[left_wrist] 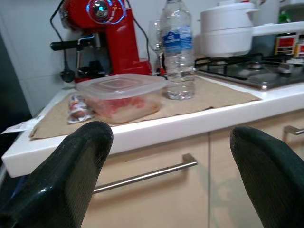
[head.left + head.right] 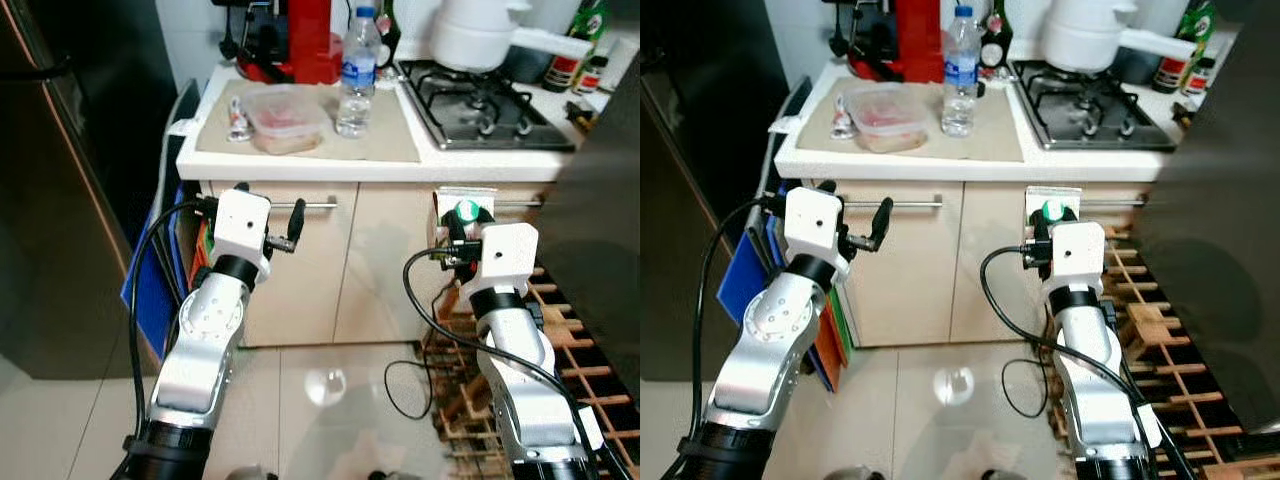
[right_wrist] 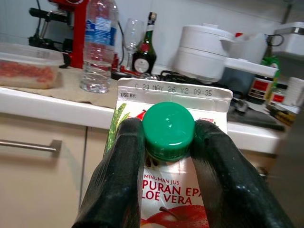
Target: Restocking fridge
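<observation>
The right gripper (image 3: 168,142) pinches a juice carton (image 3: 173,190) just below its green cap (image 3: 168,129), one black finger pressed to each side of the spout; in the eye views that carton sits right of centre, held in front of the cabinet doors below the edge of the white surface (image 2: 300,165). The left gripper (image 2: 270,215) is raised left of centre before the same cabinets, its two fingers (image 1: 71,171) spread wide with nothing between them, a metal drawer handle (image 1: 142,175) just beyond.

On the surface, in the upper middle of the frame, a brown mat (image 2: 390,135) carries a lidded plastic container (image 2: 285,115) of reddish food and, just to its right, a clear water bottle (image 2: 357,70); a small crumpled wrapper (image 2: 238,122) lies left of the container; a red coffee machine (image 2: 305,40) stands behind them. A gas hob (image 2: 480,105) fills the upper right, a white pot (image 2: 480,35) on it. A dark fridge door (image 2: 45,180) runs down the left edge; a wooden rack (image 2: 570,370) stands at lower right.
</observation>
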Motion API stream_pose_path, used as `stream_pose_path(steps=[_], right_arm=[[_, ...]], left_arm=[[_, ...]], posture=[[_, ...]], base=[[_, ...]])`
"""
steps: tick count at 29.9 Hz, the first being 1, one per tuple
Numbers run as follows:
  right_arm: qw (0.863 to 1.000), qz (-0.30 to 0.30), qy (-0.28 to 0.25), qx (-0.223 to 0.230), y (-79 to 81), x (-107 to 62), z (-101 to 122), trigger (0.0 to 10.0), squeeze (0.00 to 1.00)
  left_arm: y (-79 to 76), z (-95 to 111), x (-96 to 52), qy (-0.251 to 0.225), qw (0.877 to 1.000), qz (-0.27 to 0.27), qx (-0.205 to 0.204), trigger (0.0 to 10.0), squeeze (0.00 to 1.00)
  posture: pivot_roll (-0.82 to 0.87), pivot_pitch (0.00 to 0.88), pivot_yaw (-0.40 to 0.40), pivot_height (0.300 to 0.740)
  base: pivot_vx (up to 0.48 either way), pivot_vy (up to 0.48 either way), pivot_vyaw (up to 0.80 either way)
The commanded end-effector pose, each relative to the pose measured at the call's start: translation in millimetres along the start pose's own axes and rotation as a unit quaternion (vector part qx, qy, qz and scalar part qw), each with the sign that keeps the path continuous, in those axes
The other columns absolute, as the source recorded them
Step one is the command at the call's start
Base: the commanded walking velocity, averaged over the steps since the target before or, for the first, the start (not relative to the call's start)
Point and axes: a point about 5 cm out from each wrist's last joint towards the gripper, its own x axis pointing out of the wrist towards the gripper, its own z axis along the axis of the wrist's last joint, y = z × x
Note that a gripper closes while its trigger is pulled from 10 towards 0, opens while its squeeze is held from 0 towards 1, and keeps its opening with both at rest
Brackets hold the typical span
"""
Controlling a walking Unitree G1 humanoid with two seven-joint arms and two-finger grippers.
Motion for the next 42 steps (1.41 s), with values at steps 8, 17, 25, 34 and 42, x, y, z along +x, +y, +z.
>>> stream_pose_path(steps=[8,17,25,34,42], right_arm=[[1.000,0.004,-0.007,0.000,-1.4,3.7,2.3,0.0,0.00],[1.000,0.005,-0.005,-0.001,-2.3,4.5,0.7,0.0,0.00],[1.000,0.009,-0.002,-0.002,-2.1,5.1,-0.7,0.0,0.00],[1.000,0.010,0.000,-0.003,-1.5,4.6,-2.2,0.0,0.00],[1.000,0.010,0.002,-0.003,-1.0,4.6,-3.3,0.0,0.00]], left_arm=[[-1.5,1.5,1.6,-0.005,1.000,0.004,0.006,10.0,0.00],[-2.2,1.1,2.2,-0.007,1.000,0.006,0.005,10.0,0.00],[-2.0,0.7,2.9,-0.007,1.000,0.007,0.003,10.0,0.00],[-1.9,-0.6,4.0,-0.001,1.000,0.008,-0.011,10.0,0.00],[-2.0,0.1,5.3,-0.004,1.000,0.005,-0.007,10.0,0.00]], posture=[[0.06,0.021,-0.007,0.740],[0.06,0.017,-0.009,0.740],[0.06,0.014,-0.011,0.740],[0.06,0.010,-0.010,0.740],[0.06,0.016,-0.010,0.740]], base=[[0.000,0.000,0.00],[0.000,0.000,0.00],[-0.235,-0.122,0.00],[-0.274,-0.053,0.00],[-0.256,0.000,0.00]])
